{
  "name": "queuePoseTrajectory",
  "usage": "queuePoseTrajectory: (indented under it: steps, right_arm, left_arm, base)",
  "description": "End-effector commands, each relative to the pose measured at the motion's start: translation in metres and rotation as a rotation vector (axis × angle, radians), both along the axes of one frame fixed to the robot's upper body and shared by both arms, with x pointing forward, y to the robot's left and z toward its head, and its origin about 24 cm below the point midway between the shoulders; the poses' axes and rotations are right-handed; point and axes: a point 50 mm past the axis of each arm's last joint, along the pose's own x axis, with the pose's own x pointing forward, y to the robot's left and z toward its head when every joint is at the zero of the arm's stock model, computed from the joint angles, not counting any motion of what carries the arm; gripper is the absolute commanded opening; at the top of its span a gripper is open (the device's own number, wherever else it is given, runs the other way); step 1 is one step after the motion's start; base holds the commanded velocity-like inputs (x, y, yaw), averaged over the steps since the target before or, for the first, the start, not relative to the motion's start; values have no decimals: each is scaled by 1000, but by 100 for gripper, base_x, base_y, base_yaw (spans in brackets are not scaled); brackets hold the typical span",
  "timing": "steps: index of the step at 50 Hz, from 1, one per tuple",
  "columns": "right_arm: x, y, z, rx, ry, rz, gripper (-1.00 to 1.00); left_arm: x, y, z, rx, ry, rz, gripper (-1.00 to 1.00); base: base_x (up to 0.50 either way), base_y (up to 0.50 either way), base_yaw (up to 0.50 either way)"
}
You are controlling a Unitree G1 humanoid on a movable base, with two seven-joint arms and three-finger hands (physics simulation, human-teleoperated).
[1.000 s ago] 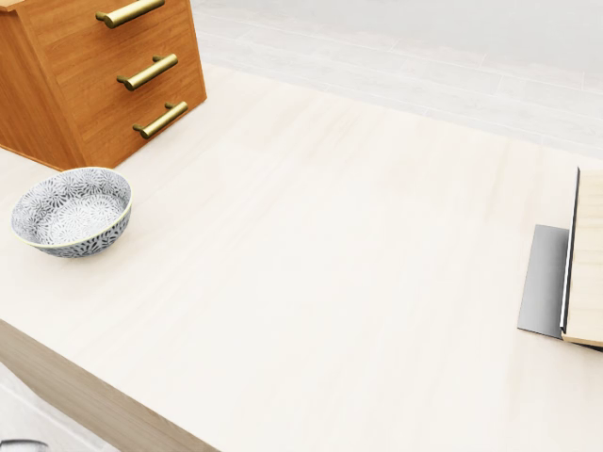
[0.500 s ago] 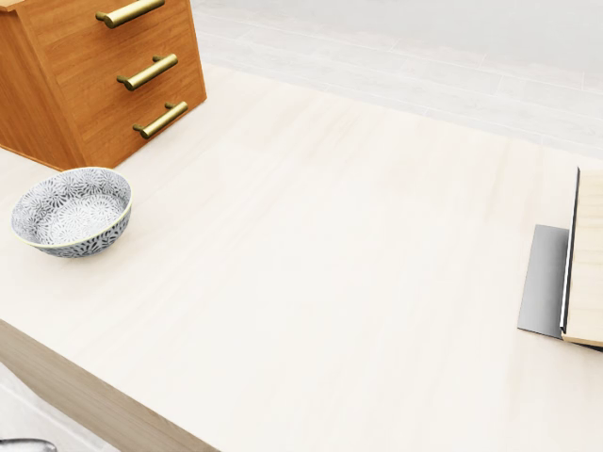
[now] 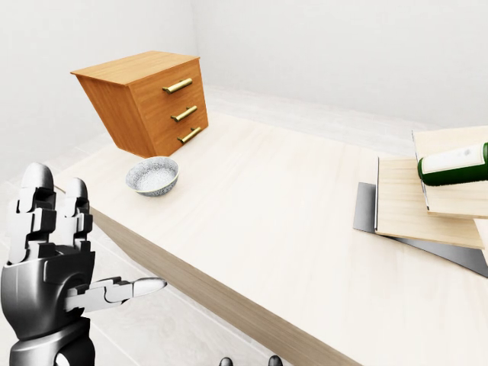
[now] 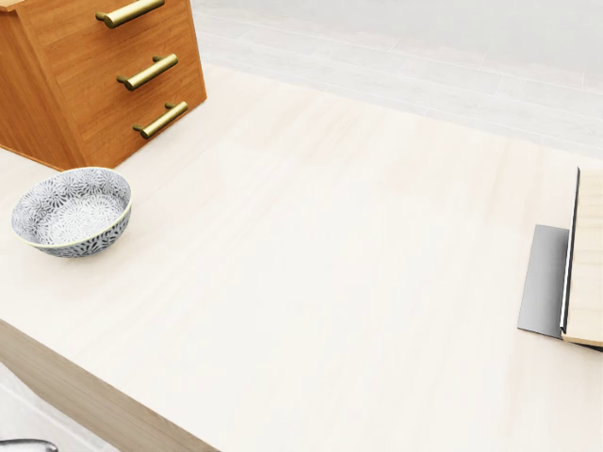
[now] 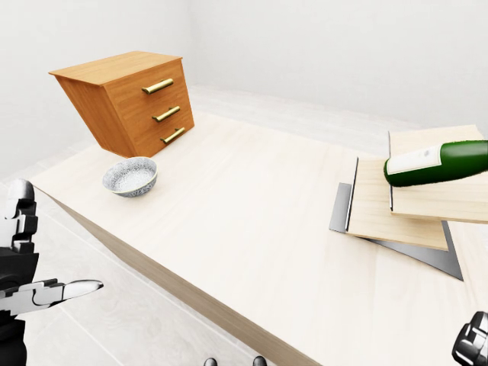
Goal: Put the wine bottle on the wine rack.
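Note:
A green wine bottle point(image 5: 438, 162) with a white label lies on its side on the upper board of a stack of light wooden boards, the wine rack point(image 5: 396, 206), at the right of the eye views; its neck end runs out of view. My left hand point(image 3: 84, 244) is raised at the lower left of the left-eye view, off the table's near edge, fingers upright and thumb out, open and holding nothing. Only a small grey part of my right hand point(image 5: 473, 347) shows in the bottom right corner of the right-eye view, far below the bottle.
A pale wooden table point(image 4: 330, 235) fills the head view. On its left stand a patterned grey bowl point(image 4: 71, 212) and an orange chest of three drawers point(image 3: 145, 99) with brass handles. A grey metal plate point(image 4: 545, 281) lies under the boards.

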Motion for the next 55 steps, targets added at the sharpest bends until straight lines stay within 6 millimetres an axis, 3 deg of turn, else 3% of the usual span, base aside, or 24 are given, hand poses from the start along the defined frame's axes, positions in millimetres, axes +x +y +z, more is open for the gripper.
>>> queuePoseTrajectory:
  steps: [1, 25, 31, 37, 49, 52, 55]
  right_arm:
    - [2, -4, -12, 55, 66, -66, -100]
    - [-3, -10, -19, 46, 119, -106, -100]
    - [-4, -10, -18, 44, 117, -115, -79]
    - [-7, -12, -20, 47, 122, -124, -73]
    - [-11, -16, -20, 45, 131, -138, -41]
    - [-13, -18, -23, 46, 141, -142, -20]
    - [-14, -19, -23, 44, 145, -145, -14]
  left_arm:
    - [0, 0, 0, 0, 2, -1, 100]
    - [0, 1, -1, 0, 5, -1, 100]
    - [1, 1, -1, -2, 6, 0, 100]
    - [1, 1, -2, -3, 9, -1, 100]
    - [0, 1, -1, 0, 5, 0, 100]
    - [0, 1, 0, 0, 2, -1, 100]
    - [2, 0, -2, -2, 8, -3, 100]
  base:
    - [0, 0, 0]
    - [0, 0, 0]
    - [0, 0, 0]
    - [0, 0, 0]
    - [0, 0, 0]
    - [0, 0, 0]
    - [0, 0, 0]
